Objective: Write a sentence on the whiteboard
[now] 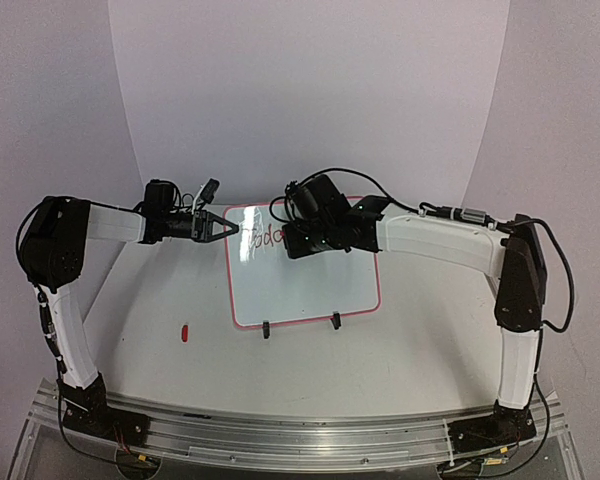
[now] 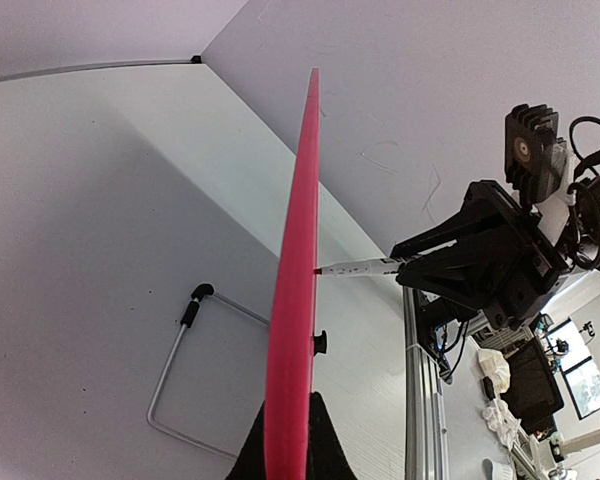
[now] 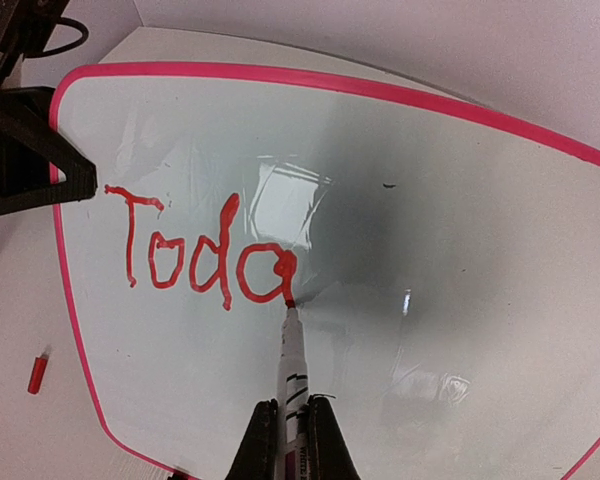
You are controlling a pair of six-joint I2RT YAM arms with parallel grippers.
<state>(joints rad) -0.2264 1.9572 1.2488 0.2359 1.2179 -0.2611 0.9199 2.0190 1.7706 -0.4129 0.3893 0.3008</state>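
The whiteboard [image 1: 305,290] stands on the table [image 1: 420,350]. The right jaws are clenched on a marker [image 3: 292,365]; its long axis points almost straight into the board, and its tip touches the end of the sentence [image 3: 195,250], so far "Toda". The next letter lies to the right of the tip, away from the left jaws, which seem clamped on the board's left frame

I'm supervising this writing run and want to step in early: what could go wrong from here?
The whiteboard is held only at its left edge by the left end effector; pressure from the marker could shift it, skewing strokes. The right end effector grips the marker far from its tip, so it might pivot or slip. The red lettering beside the tip is probably wet; a low pass could smear it.
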